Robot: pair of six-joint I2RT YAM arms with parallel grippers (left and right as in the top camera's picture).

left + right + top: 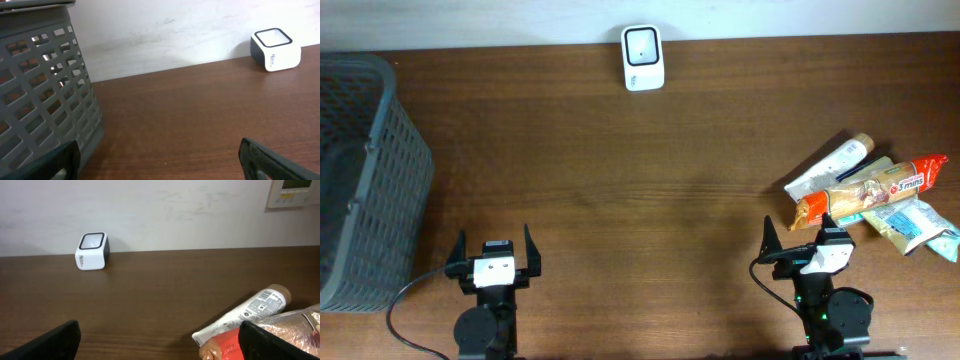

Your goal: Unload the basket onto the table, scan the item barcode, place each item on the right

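Observation:
A pile of items lies at the right of the table: a white tube [828, 166] [246, 312], an orange-red snack packet [870, 190] [280, 336] and a pale blue-green packet [916, 224]. The white scanner [643, 57] [275, 49] [92, 251] stands at the far edge, centre. My right gripper [797, 238] [160, 342] is open and empty, just left of the pile, its right finger beside the snack packet. At the near left my left gripper [494, 255] [160, 162] is open with nothing between its fingers.
A grey mesh basket [360, 180] [40, 85] stands at the table's left edge, close to my left gripper. A white wall runs behind the table, with a wall panel [295, 192] at the upper right in the right wrist view.

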